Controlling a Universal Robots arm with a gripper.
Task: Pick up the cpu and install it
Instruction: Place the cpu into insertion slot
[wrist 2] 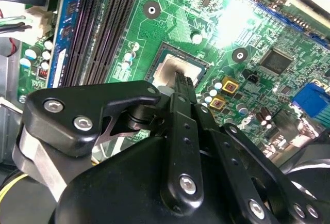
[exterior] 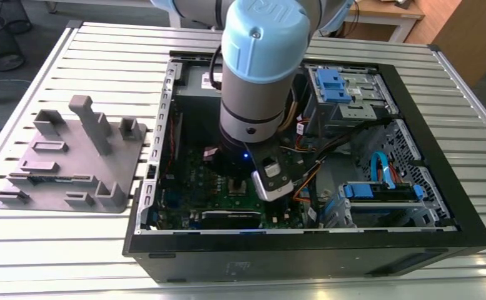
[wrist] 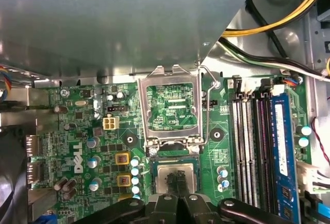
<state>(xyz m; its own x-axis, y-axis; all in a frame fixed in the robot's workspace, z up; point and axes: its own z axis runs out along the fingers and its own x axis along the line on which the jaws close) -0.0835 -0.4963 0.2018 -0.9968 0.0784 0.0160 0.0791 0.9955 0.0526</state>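
Two fingers (wrist: 174, 182) together, tips just above the cpu (wrist: 162, 175) middle.

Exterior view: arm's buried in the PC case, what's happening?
The arm reaches down into the open computer case, its gripper at the socket on the green motherboard. The cpu, silver top up, is in or just over the socket, directly under the gripper. The socket's metal frame stands flipped open next to it. The grey holder sits on the table at the exterior view's left.
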